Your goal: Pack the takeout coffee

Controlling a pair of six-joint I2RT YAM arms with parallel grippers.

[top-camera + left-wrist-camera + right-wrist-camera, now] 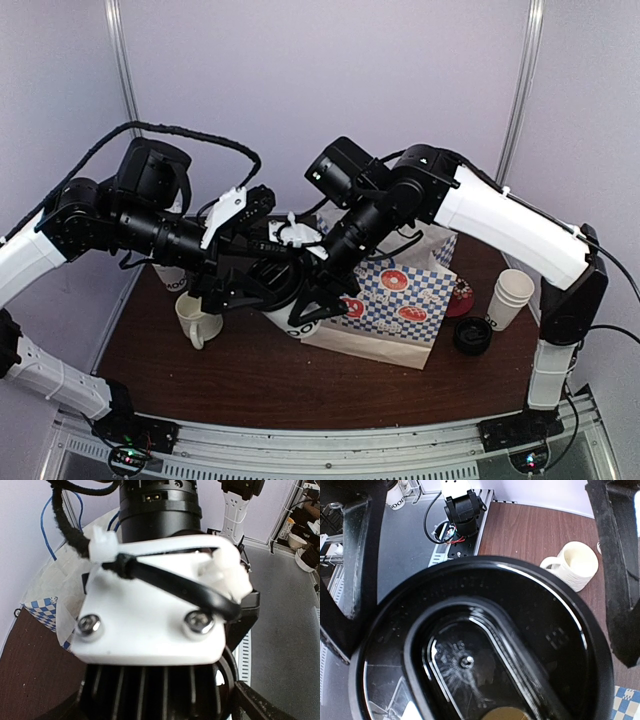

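Note:
One takeout coffee (297, 325), a white cup with black lettering, hangs tilted at the mouth of the paper bag (395, 320). Its black lid (485, 645) fills the right wrist view. My right gripper (318, 300) (482, 650) is shut on this cup, one finger (355, 570) against each side of it. Just left of the cup my left gripper (262, 290) stands open and holds nothing. In the left wrist view only one dark finger (260, 705) shows, under the right arm's white wrist plate (150, 615). A second takeout coffee (170, 280) stands behind the left arm, mostly hidden.
A cream mug (197, 318) (575, 567) stands left of the held cup. The blue-checked bag lies on its side at the table's middle. To its right are a stack of white cups (510, 297) and a loose black lid (471, 335). Walls close the back and sides.

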